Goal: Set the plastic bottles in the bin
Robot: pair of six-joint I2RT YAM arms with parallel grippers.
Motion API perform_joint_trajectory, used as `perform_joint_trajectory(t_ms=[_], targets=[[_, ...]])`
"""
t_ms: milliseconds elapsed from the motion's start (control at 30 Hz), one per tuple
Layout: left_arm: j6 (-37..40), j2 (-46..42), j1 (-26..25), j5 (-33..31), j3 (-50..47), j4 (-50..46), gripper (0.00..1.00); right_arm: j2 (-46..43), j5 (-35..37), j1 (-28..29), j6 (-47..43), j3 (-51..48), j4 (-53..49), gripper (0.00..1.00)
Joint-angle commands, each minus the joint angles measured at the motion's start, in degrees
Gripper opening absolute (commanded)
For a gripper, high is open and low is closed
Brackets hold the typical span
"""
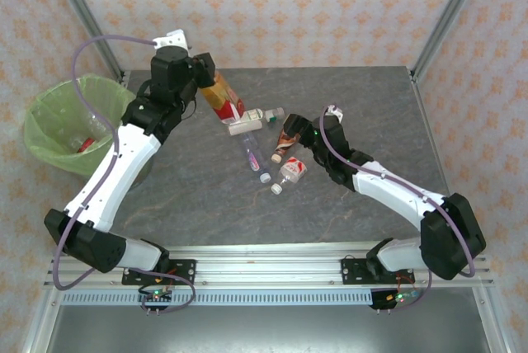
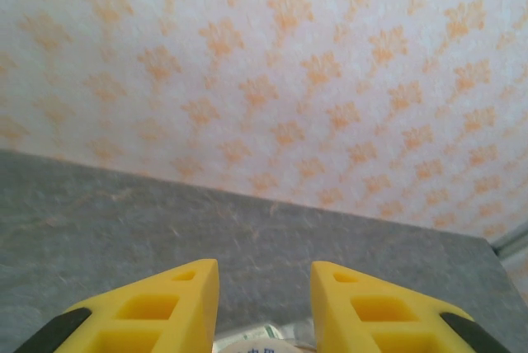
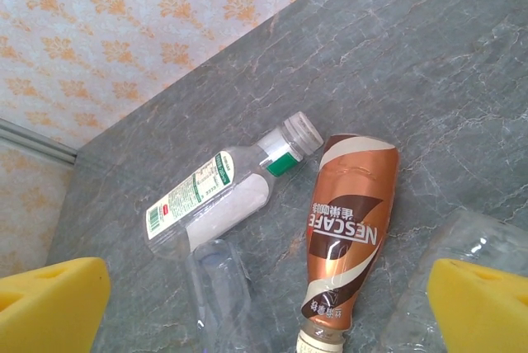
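Grey stone-look table (image 1: 206,213), patterned wall (image 1: 272,7) (orange floral) behind; alu rail (image 1: 264,270) at front.

a grey marbled tabletop (image 1: 346,204) sits between walls of pale wallpaper (image 1: 272,7) with orange floral motifs, framed by aluminium posts (image 1: 450,15).

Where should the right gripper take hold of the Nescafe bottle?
Probably across its labelled mid-body, from above, jaws spanning its width. The Nescafe bottle lies flat, with bare table along both long sides there; its base end sits close to the cap of the green-labelled bottle.
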Motion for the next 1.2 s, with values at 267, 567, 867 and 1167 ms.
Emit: perform_joint_trajectory(t_ms=[267, 567, 867, 1167], targets=[[16.2, 0.5, 0.8, -14.7, 10.8, -3.7, 0.0, 0.5, 1.2, -0.2, 1.6, 2.2, -1.0, 0.99], [24.8, 1.9, 4.8, -24.2, 17.4, -7.6, 0.0, 1.2, 1.0, -0.2, 2.0, 2.6, -1.2, 0.99], [33.5, 0.5, 8.2, -38.6, 16.1, -2.7, 0.0, 2.1, 0.7, -0.2, 2.2, 2.7, -1.4, 0.99], [35.0, 2.5, 14.6, -46.5, 13.4, -0.6, 0.0, 2.7, 0.6, -0.2, 1.5, 3.4, -2.3, 0.99]])
